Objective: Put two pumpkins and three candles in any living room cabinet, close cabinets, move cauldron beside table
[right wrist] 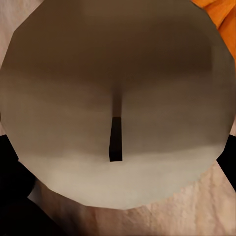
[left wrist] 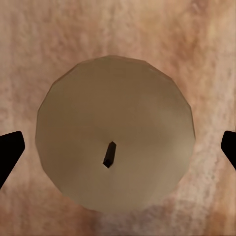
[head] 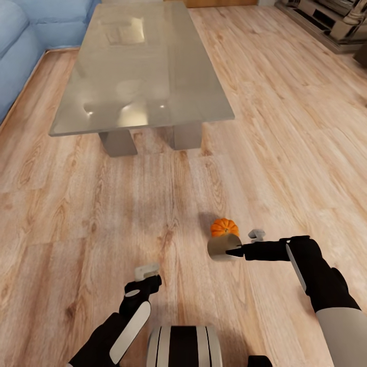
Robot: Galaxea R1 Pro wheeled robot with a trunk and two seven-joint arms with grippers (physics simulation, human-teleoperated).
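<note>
Early in the task: right gripper (head: 235, 251) fingers gripped one candle (head: 223, 246) off the floor, a pumpkin (head: 225, 227) just beyond them; left gripper (left wrist: 118, 147) fingers spread wide around another candle (left wrist: 115, 140), none stowed yet.

Floor: light wood planks (head: 66, 214)
On it: small orange ribbed pumpkin (head: 225, 226), blue sofa (head: 20, 46)
Table: long glass-topped low table on grey legs (head: 142, 76), standing on the planks
</note>
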